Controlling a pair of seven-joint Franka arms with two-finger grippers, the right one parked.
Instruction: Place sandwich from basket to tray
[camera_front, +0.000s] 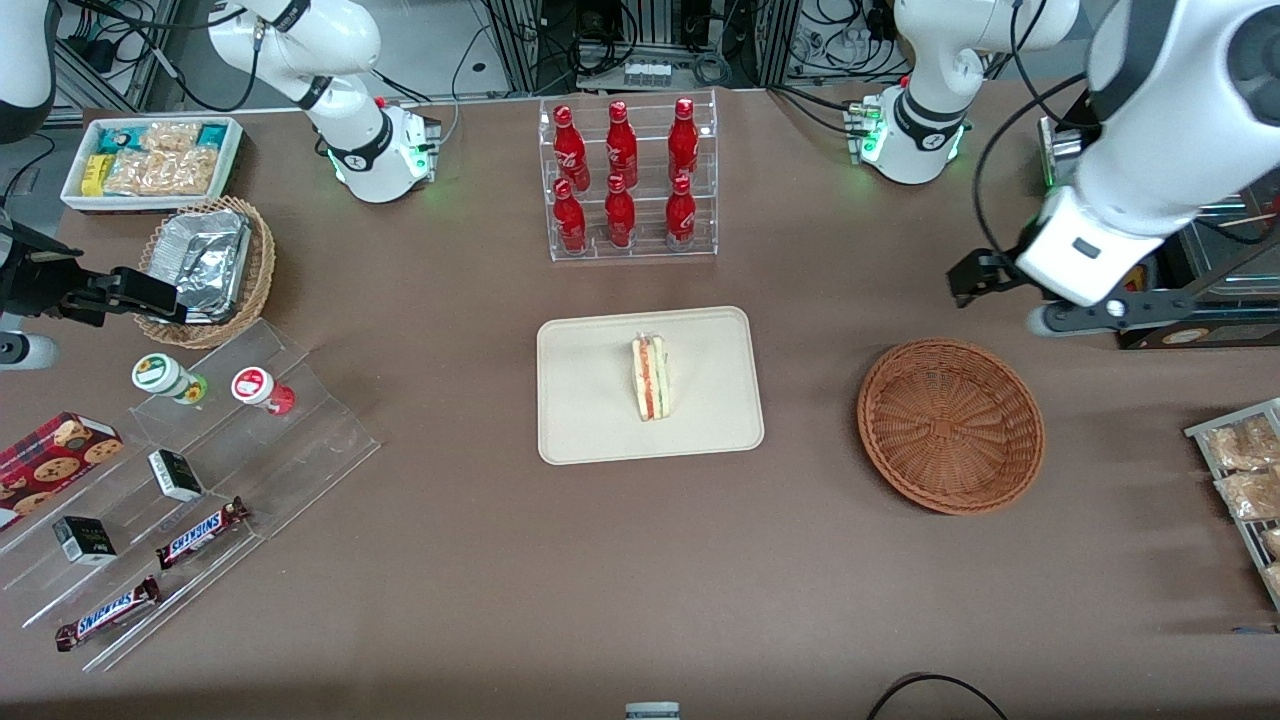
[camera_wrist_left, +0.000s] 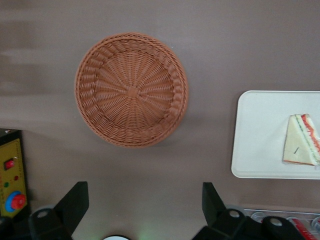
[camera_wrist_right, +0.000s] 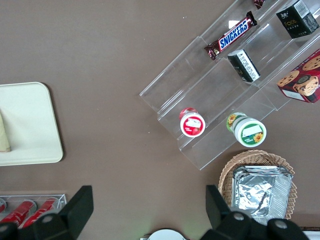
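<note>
The sandwich (camera_front: 651, 377), a pale wedge with red and green filling, lies on the cream tray (camera_front: 580, 430) in the middle of the table. The reddish-brown wicker basket (camera_front: 950, 425) sits beside the tray toward the working arm's end, with nothing in it. My left gripper (camera_front: 985, 275) hangs high over the table, farther from the front camera than the basket, open and holding nothing. The left wrist view looks down on the basket (camera_wrist_left: 131, 89), the tray (camera_wrist_left: 260, 135) and the sandwich (camera_wrist_left: 300, 146), with my gripper (camera_wrist_left: 145, 200) spread wide above bare table.
A clear rack of red bottles (camera_front: 627, 180) stands farther from the front camera than the tray. Toward the parked arm's end are acrylic steps with snacks (camera_front: 190, 470), a lighter basket with a foil container (camera_front: 205, 265) and a white bin (camera_front: 150, 160). Snack packets (camera_front: 1245, 480) lie at the working arm's end.
</note>
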